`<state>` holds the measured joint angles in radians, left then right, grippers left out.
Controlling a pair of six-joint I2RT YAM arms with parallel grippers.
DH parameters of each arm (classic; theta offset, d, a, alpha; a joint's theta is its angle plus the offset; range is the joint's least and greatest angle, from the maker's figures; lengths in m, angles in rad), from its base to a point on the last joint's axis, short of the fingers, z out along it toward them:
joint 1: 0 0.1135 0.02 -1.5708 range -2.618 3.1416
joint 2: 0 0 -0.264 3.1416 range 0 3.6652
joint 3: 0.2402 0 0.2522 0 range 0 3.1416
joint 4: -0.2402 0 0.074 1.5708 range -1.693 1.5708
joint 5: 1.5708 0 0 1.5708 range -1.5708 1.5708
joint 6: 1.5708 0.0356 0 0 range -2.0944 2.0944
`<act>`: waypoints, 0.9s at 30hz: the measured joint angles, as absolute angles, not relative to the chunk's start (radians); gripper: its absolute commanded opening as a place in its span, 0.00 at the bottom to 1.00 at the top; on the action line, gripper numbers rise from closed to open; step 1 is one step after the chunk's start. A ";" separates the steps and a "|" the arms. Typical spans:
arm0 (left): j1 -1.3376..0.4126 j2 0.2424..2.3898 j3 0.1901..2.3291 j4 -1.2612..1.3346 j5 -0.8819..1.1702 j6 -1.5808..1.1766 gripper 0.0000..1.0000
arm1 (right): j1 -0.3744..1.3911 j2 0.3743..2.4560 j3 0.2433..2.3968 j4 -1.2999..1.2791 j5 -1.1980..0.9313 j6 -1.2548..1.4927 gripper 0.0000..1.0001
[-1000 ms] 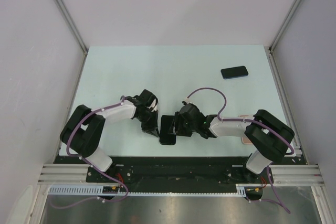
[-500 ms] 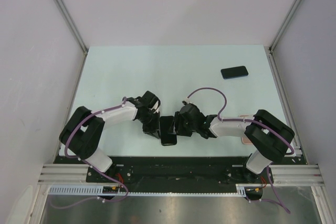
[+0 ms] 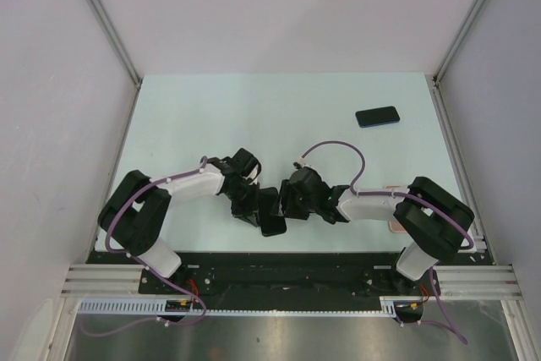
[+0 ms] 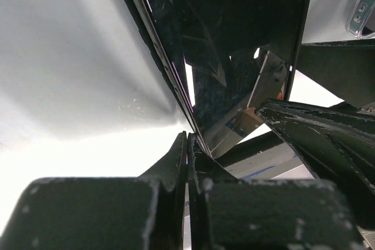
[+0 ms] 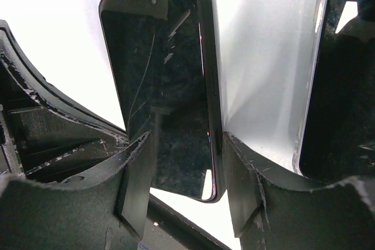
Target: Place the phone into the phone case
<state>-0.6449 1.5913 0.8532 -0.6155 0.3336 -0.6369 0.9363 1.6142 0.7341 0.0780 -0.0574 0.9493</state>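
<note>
The table [image 3: 211, 116] has both arms mounted at its near edge. The left arm [image 3: 186, 185] and right arm [image 3: 372, 203] meet at centre front. The phone [image 5: 170, 86], black with a cracked screen, is located there. The right gripper [image 5: 187, 165] is half open over it. The left gripper [image 4: 187, 156] is pressed together, tips at the phone's edge. A second dark flat object [image 3: 377, 116] lies at the far right, well apart. Whether it is a phone or a case cannot be told.

The pale mint-green tabletop [image 3: 254, 116] is flat and matte. Far right on it lies a small black rectangular slab [image 3: 377, 116] — flat, well apart from everything else. Near the front edge, about mid-width, a black glossy-screened phone with a thick black rim [image 5: 170, 86] rests screen up on the surface. By the right edge a pinkish flat object [image 3: 394, 226] shows — mostly hidden.
</note>
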 measured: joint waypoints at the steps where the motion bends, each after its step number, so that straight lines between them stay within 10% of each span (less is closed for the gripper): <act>1: -0.645 1.591 0.857 -0.621 0.333 -0.636 0.04 | 0.936 1.614 0.734 0.078 -0.058 0.949 0.54; 11: -0.515 1.568 0.877 -0.626 0.338 -0.611 0.31 | 0.891 1.614 0.734 0.083 -0.116 0.911 0.61; 27: -0.494 1.675 0.913 -0.535 0.433 -0.599 0.17 | 0.820 1.655 0.734 0.167 -0.241 0.860 0.62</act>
